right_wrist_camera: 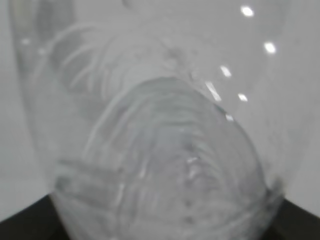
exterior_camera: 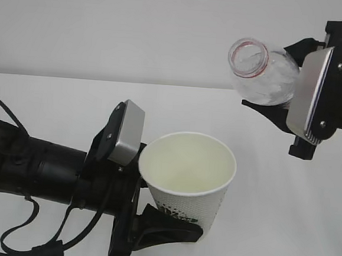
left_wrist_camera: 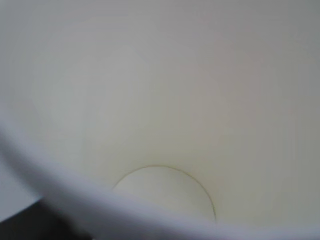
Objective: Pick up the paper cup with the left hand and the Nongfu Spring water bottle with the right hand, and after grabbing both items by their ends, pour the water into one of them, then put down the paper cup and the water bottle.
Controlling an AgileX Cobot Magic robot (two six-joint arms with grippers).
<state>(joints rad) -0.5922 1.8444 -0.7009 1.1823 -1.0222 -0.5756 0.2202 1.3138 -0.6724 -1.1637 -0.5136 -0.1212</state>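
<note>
Left black gripper clamps the white tapered paper cup with dark printed pattern low on its wall, mouth up and tilted, above the white desk — right black gripper grips the clear plastic bottle, raised well above, open red-ringed mouth tipped left

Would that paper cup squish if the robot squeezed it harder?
Probably: the paper cup looks thin-walled and open-topped. It seems empty inside, so likely very light. The left pincer holds it near the base, so it might tilt easily.
</note>
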